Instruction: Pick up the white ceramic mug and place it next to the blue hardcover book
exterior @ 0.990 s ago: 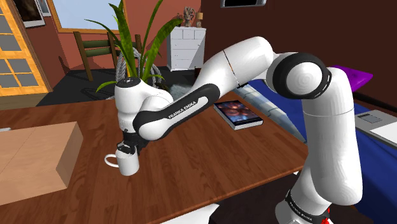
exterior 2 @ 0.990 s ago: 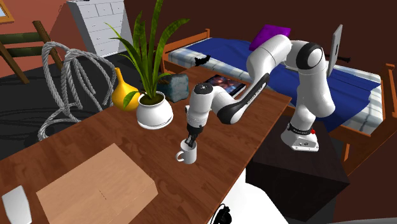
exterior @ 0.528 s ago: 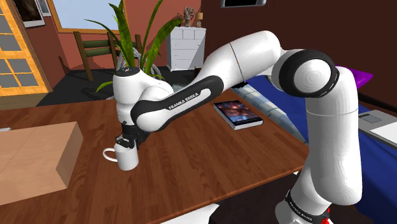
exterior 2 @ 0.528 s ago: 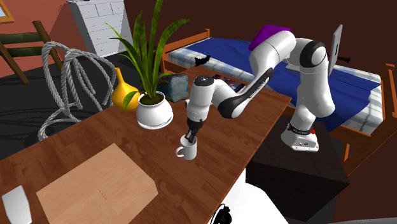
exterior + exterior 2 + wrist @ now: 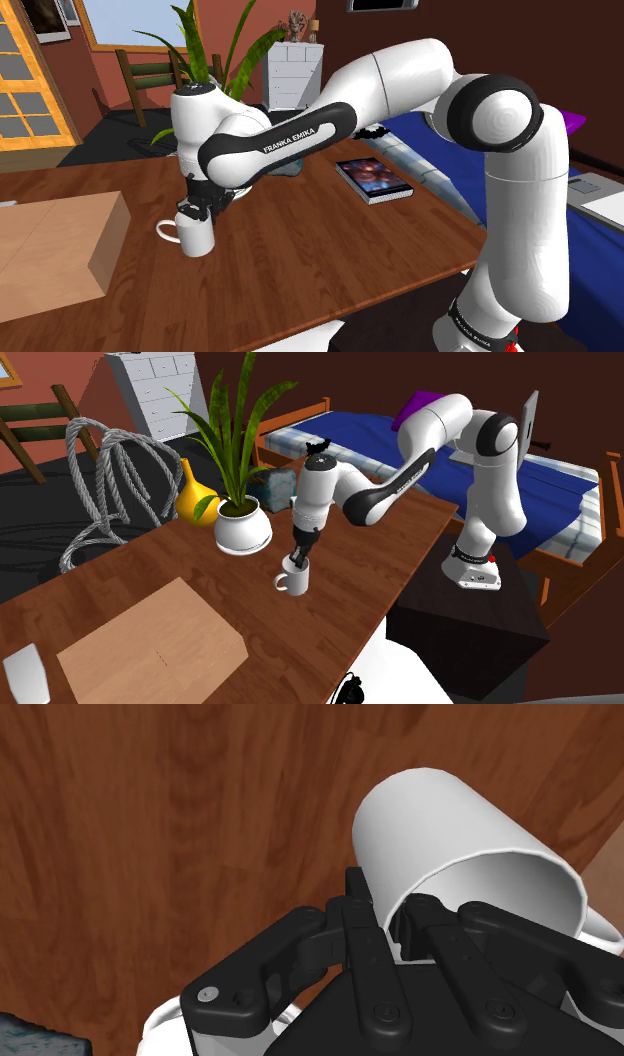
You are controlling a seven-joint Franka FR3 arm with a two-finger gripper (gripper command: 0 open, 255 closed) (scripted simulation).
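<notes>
Red-walled bedroom, with a brown wooden table across the middle. Carries a flat tan cardboard box at the shoulder view's left and a rounded white pot with a tall green plant towards the back. Reaches over the wood with a white robot arm ending in an all-black two-finger gripper. Pinches the rim of a plain white cylindrical mug, one finger outside the wall, the other inside. Holds the mug upright, handle turned towards the box. Appears to hold it just clear of the wood, though hard to judge. Shows a flat hardcover book with a dark, picture-printed cover lying well apart from the mug, towards the shoulder view's right, near the table edge beside a blue-covered bed.
</notes>
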